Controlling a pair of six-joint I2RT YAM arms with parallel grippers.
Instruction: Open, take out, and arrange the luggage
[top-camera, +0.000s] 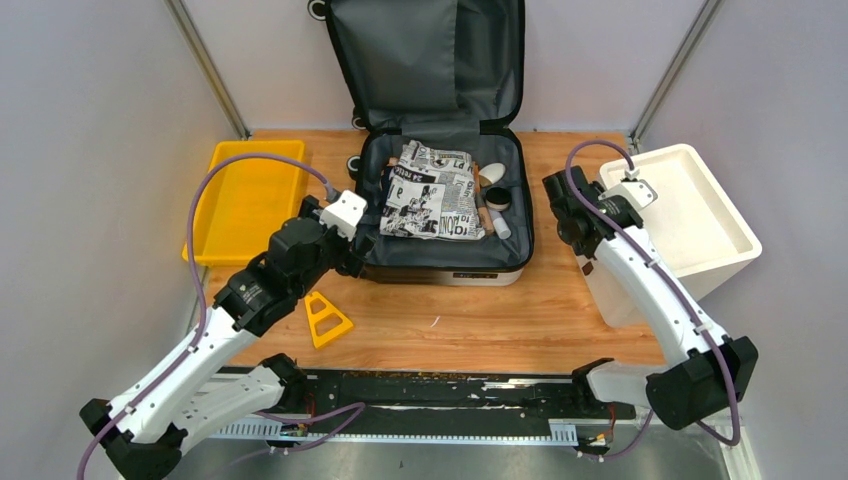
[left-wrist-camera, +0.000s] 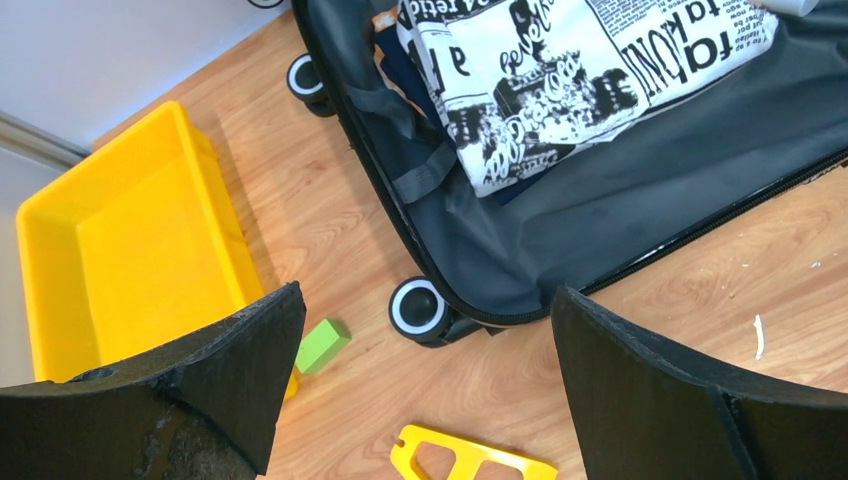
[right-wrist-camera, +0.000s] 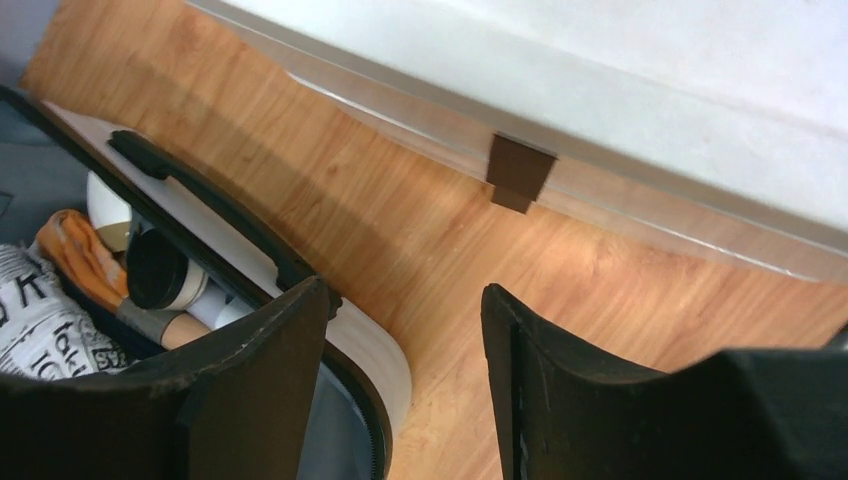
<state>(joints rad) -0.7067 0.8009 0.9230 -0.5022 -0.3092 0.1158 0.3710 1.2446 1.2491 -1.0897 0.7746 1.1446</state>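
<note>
The luggage (top-camera: 440, 272) lies open at upper centre, its lid raised. The left gripper (left-wrist-camera: 425, 300), spread wide and empty, is over its lower left corner. The right gripper (right-wrist-camera: 402, 300), half spread and empty, is over its right edge.

Open table (top-camera: 480, 320) in front of the luggage (top-camera: 440, 250); yellow triangle (top-camera: 326, 318) and green block (left-wrist-camera: 322, 345) clutter it near my left hand (left-wrist-camera: 425, 300).

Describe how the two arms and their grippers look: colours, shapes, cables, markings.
Both the left arm and the right arm have white links joined by bulky black joints. A mauve cable runs along each, ending at a white box on the wrist. The left gripper and right gripper carry matte black, wedge-shaped fingers. Only small markings show.
</note>
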